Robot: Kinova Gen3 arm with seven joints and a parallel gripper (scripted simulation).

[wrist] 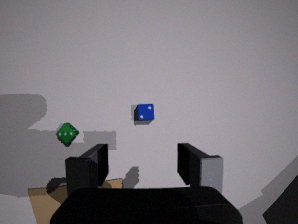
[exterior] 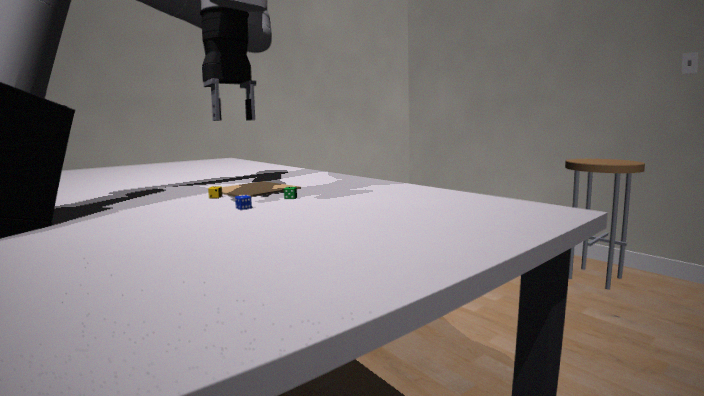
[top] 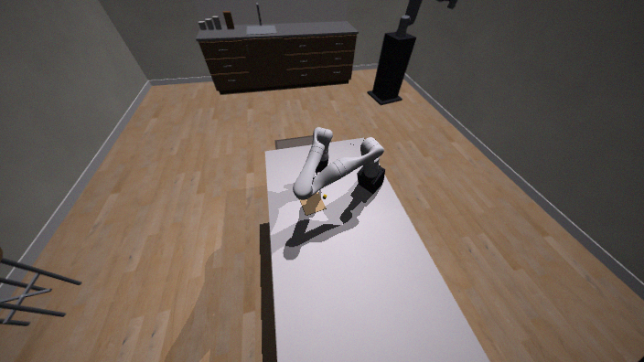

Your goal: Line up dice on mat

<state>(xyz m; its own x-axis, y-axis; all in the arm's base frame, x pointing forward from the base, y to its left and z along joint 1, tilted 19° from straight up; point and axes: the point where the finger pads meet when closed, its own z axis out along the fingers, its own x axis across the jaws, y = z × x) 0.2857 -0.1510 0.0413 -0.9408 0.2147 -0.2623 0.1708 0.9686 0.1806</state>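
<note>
A tan mat lies flat on the white table; it also shows in the top view and at the lower left of the wrist view. A yellow die sits at the mat's left end and shows in the top view. A blue die sits on the table in front of the mat and shows in the wrist view. A green die sits at the mat's right end and shows in the wrist view. My gripper hangs open and empty well above the mat; it also shows in the wrist view.
The robot's black base stands at the table's left in the exterior view. A stool stands on the floor beyond the table's right edge. A cabinet and a second arm on a pedestal stand far off.
</note>
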